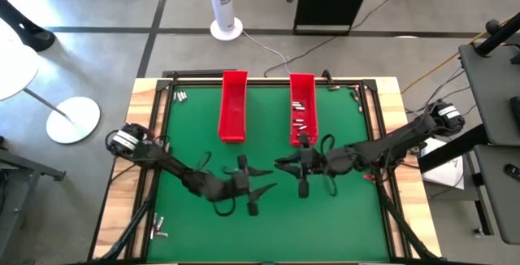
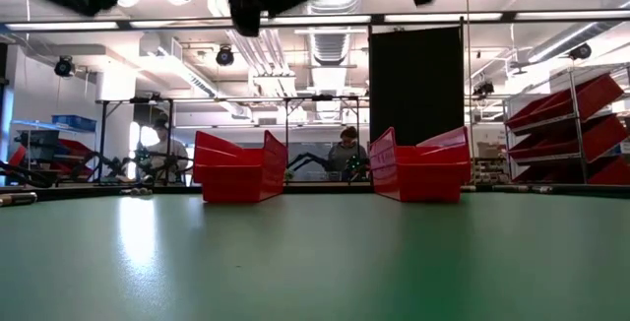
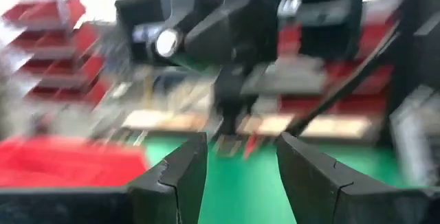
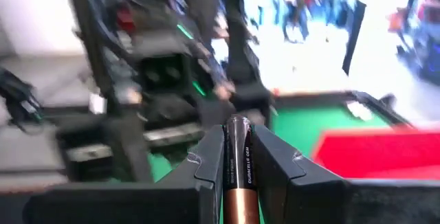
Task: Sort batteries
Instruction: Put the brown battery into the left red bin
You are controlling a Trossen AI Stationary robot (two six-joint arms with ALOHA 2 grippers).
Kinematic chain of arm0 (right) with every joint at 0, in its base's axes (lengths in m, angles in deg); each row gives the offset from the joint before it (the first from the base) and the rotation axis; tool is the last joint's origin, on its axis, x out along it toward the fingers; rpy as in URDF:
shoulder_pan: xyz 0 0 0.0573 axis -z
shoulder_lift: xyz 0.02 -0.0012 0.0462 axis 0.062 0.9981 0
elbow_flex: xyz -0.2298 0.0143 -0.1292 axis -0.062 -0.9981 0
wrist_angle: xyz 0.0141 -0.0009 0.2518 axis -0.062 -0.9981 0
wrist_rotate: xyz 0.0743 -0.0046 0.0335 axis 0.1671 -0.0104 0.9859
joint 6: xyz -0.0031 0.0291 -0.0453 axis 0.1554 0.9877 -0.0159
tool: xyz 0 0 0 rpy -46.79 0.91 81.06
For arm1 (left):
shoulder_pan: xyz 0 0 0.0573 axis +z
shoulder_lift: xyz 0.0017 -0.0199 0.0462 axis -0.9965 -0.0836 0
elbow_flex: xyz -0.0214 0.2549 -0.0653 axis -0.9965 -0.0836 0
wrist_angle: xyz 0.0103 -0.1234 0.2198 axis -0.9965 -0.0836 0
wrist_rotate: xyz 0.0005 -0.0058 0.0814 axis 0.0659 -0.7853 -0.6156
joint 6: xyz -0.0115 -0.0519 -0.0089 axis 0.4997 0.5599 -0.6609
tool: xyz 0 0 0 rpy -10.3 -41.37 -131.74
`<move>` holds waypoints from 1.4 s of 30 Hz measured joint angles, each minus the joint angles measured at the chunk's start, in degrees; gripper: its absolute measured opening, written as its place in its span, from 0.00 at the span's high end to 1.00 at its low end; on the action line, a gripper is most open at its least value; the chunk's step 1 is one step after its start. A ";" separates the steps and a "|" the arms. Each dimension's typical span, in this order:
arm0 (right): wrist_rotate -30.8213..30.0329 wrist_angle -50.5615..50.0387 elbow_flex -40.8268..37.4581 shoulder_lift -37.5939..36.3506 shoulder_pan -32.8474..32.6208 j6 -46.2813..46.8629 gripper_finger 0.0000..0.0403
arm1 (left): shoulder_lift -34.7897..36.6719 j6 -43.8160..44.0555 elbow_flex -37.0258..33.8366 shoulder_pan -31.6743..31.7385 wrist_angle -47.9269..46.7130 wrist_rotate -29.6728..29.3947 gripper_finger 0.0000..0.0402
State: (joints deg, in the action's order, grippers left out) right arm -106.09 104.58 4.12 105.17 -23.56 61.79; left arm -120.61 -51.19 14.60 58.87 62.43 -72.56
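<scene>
My right gripper (image 4: 238,157) is shut on a copper-and-black battery (image 4: 238,176) above the middle of the green table (image 1: 349,216), near the right red tray (image 1: 302,109). That tray holds several batteries (image 1: 301,120). The left red tray (image 1: 233,106) stands beside it at the far side. My left gripper (image 3: 237,176) is open with nothing between its fingers. In the high view it (image 1: 264,180) faces my right gripper (image 1: 282,165) at mid-table. Loose batteries lie at the far left corner (image 1: 179,96) and the near left edge (image 1: 158,231). My right gripper pinches the battery's black part (image 4: 238,148) between its two fingers. The battery lies along the fingers, its silvery end cap just past the fingertips and its copper part back toward the wrist. The fingers point roughly level toward the table's left, and the battery is clear of the table.
A few more batteries lie at the far right corner (image 1: 357,94). In the low view both trays (image 2: 239,168) (image 2: 421,168) stand on the far part of the table. People sit at benches in the room behind. Bare green surface lies toward the near edge.
</scene>
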 joint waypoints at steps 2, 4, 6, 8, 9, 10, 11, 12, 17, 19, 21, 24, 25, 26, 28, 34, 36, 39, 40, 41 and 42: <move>1.37 7.74 -0.83 1.45 -0.26 -2.44 0.88 | -1.52 -1.80 -3.43 0.40 12.05 4.87 0.61; 2.54 13.49 -1.13 3.75 -0.24 -4.17 0.88 | -3.07 -2.46 -5.67 0.68 20.47 8.52 0.61; 2.59 17.09 -1.08 6.02 -0.04 -5.03 0.88 | -3.58 -2.47 -7.01 0.75 22.45 8.81 0.61; 2.60 17.39 -0.27 8.43 0.61 -5.03 0.88 | -3.53 -2.47 -7.83 0.73 22.12 6.87 0.61; 2.54 17.67 0.41 9.80 1.00 -4.77 0.88 | -3.50 -2.39 -7.98 0.73 22.34 5.85 0.61; 2.67 17.55 0.78 10.78 1.25 -4.43 0.88 | -3.42 -2.36 -7.94 0.73 22.40 5.80 0.61; 2.64 16.87 1.13 11.84 1.37 -4.18 0.88 | -3.34 -2.37 -7.96 0.71 22.50 5.72 0.61; 2.82 17.23 2.03 13.16 1.58 -4.13 0.88 | -3.30 -2.47 -8.02 0.61 22.42 5.41 0.61; 4.04 17.55 6.10 15.66 1.89 -5.47 0.88 | -2.52 -2.52 -9.32 0.50 21.41 4.62 0.61; 4.03 17.02 7.39 15.91 2.38 -6.83 0.88 | -1.37 -2.44 -11.44 -0.15 21.35 2.73 0.61; 4.58 16.87 8.63 16.11 3.34 -7.26 0.88 | 0.34 -2.28 -14.09 -1.26 21.45 -2.04 0.61; 6.88 12.77 10.41 15.76 5.29 -7.35 0.88 | 4.41 -1.69 -18.78 -3.67 21.38 -10.62 0.61; 7.03 11.32 10.94 15.76 5.98 -6.98 0.88 | 5.79 -1.18 -20.06 -4.41 21.37 -12.11 0.61; 7.12 9.93 11.43 15.74 6.57 -6.93 0.88 | 7.40 -0.95 -21.71 -5.37 21.28 -14.11 0.61; 7.78 7.44 13.19 15.91 8.17 -6.98 0.88 | 10.21 -0.56 -23.74 -6.48 21.38 -17.11 0.61; 10.59 -4.01 22.78 19.68 13.77 -6.93 0.88 | 16.62 1.21 -28.39 -7.62 19.82 -26.37 0.61; 11.17 -7.48 25.64 21.37 15.24 -6.94 0.88 | 17.32 2.61 -29.40 -7.53 18.67 -29.46 0.61; 11.10 -9.33 28.58 23.29 16.59 -6.93 0.88 | 17.74 4.37 -30.76 -7.53 18.22 -39.31 0.61; 11.07 -10.06 29.19 23.98 16.79 -6.95 0.88 | 17.59 5.37 -31.32 -7.53 18.07 -41.75 0.61; 11.13 -9.44 29.93 24.48 17.09 -6.95 0.88 | 17.51 6.57 -32.06 -7.53 17.83 -43.58 0.61; 11.23 -9.26 30.14 24.79 17.34 -6.97 0.88 | 17.48 8.20 -32.63 -7.52 17.67 -44.03 0.61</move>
State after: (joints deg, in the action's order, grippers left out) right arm -94.86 95.32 34.26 129.96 -6.22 54.82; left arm -103.13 -42.99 -18.03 51.35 80.10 -116.59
